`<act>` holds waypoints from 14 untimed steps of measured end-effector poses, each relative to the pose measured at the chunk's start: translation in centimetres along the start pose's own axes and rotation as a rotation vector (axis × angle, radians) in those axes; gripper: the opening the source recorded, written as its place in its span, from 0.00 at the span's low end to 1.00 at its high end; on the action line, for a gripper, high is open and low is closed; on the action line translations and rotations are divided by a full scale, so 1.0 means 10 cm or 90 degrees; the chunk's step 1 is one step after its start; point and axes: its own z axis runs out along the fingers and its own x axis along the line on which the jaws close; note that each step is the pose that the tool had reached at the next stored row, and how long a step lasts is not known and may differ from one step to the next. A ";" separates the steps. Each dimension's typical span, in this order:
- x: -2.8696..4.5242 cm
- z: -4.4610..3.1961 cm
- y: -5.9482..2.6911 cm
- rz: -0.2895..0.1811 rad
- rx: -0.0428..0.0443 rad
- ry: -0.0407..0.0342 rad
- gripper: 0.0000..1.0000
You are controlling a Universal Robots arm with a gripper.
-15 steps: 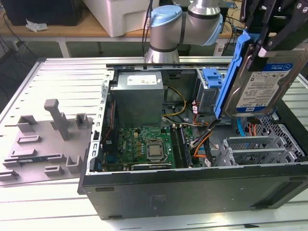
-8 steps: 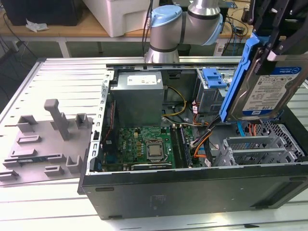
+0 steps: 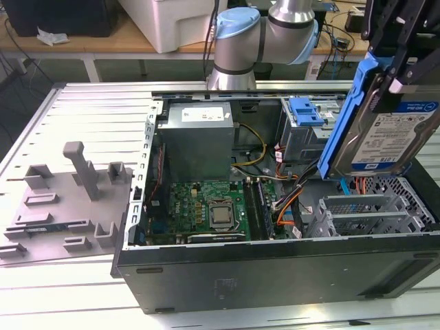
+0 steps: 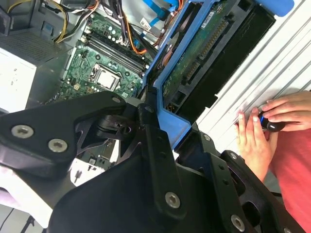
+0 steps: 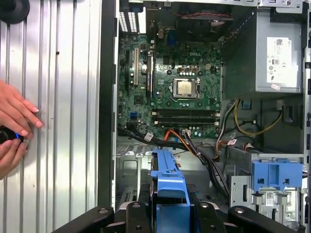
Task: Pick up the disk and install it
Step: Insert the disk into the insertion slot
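1. In the exterior view, the black claw [image 3: 393,72] is in the upper part of the frame, at the exterior view's right. It pinches the flat silver disk [image 3: 385,134], which has a white-and-blue label and a blue plastic frame. The disk hangs on its edge, a bit tilted, in the air over the end of the big open black computer case [image 3: 275,271]. Inside the case are a green circuit board [image 3: 210,203] and a grey metal power box [image 3: 196,137]. A silver drive cage with a blue latch [image 3: 306,113] sits near the disk. At the exterior view's left, a grey plastic holder [image 3: 69,199] rests on the ribbed metal table [image 3: 96,110].

2. In the second wrist view, the claw [image 4: 170,128] squeezes the blue frame from both sides. The green underside of the disk [image 4: 199,58] faces the camera. A person's hands [image 4: 257,131] rest on the table beside the case, around a small black thing [image 4: 271,124].

3. In the first wrist view, the disk [image 5: 167,177] shows edge-on, held tight in the claw [image 5: 167,208]. It is over the case, near the board [image 5: 180,82]. The hands [image 5: 14,121] lie on the table.
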 end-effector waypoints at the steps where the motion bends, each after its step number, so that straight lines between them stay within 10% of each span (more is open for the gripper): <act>1: 0.005 0.002 -0.005 0.001 0.0001 -0.0004 0.37; 14: 0.019 0.009 -0.057 0.008 0.0002 -0.0019 0.37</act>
